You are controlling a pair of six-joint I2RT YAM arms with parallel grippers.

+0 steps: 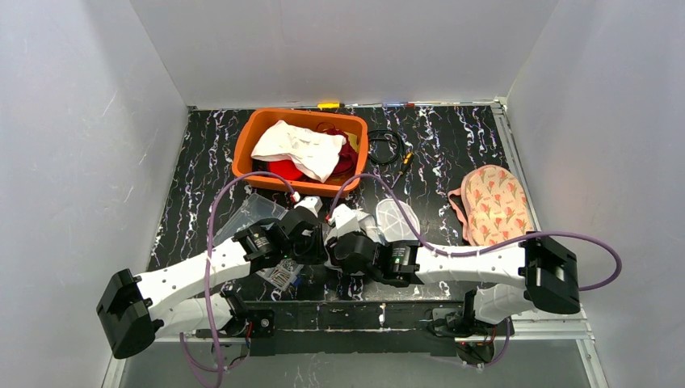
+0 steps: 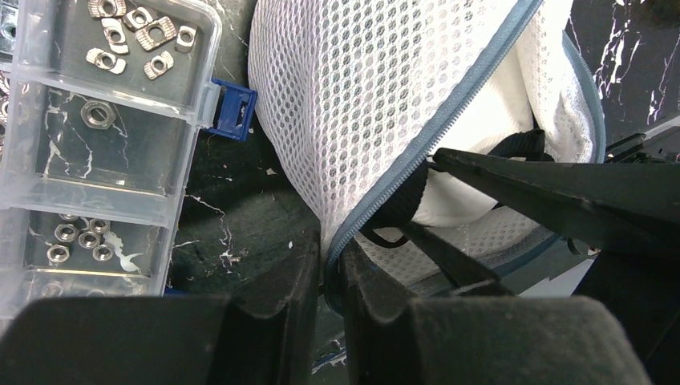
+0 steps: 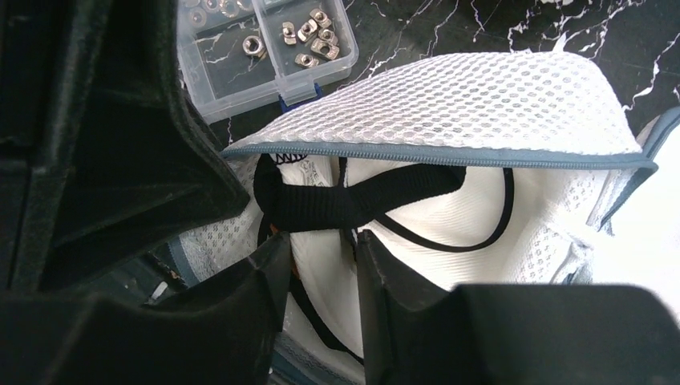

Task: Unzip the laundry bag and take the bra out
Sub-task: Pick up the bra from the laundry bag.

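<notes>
**Bag unzipped, bra not yet out**

The white mesh laundry bag (image 2: 361, 104) is seen unzipped: its grey-blue zip (image 3: 449, 154) is parted and the mouth gapes. The left jaws are pressed together on the zip edge, which runs up from between them. The white padded bra with black straps (image 3: 449, 216) is seen just ahead of the right jaws, wholly inside the bag. These jaws are set partly apart, with white cup fabric between them and a black strap just beyond their tips. Whether the fabric is pinched cannot be told. The unzipping is judged done; grasping and withdrawing the bra are left.
</notes>
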